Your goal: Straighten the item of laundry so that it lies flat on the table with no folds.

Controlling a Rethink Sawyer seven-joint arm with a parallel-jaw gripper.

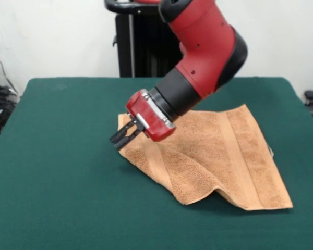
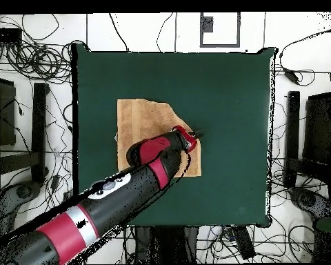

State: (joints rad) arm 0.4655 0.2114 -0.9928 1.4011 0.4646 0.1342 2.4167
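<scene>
The towel (image 1: 219,156) in the front view sits a bit toward 3 o'clock of the table's (image 1: 57,166) middle, and it's definitely not flat: there's a diagonal fold running across it, with the part toward 9 o'clock doubled over and a puckered ridge down at the 6 o'clock edge. You can see a woven band running along the side toward 3 o'clock. The red and black arm (image 1: 208,41) comes down from 12 o'clock, tilted, and the gripper (image 1: 123,139) is at the towel's 9 o'clock corner, right at or just above the cloth edge. The black fingers (image 1: 116,137) look close together, but honestly I can't tell if they're pinching the fabric or just closed on nothing. From the overhead view, the towel (image 2: 144,121) lies toward 9 o'clock of the green table (image 2: 230,83), with one corner at about 1 o'clock looking cut off on a slant where it's folded. The arm (image 2: 106,200) reaches in from 7 o'clock and covers the towel's lower part, and the gripper (image 2: 198,133) pokes out past the towel's 3 o'clock edge.
</scene>
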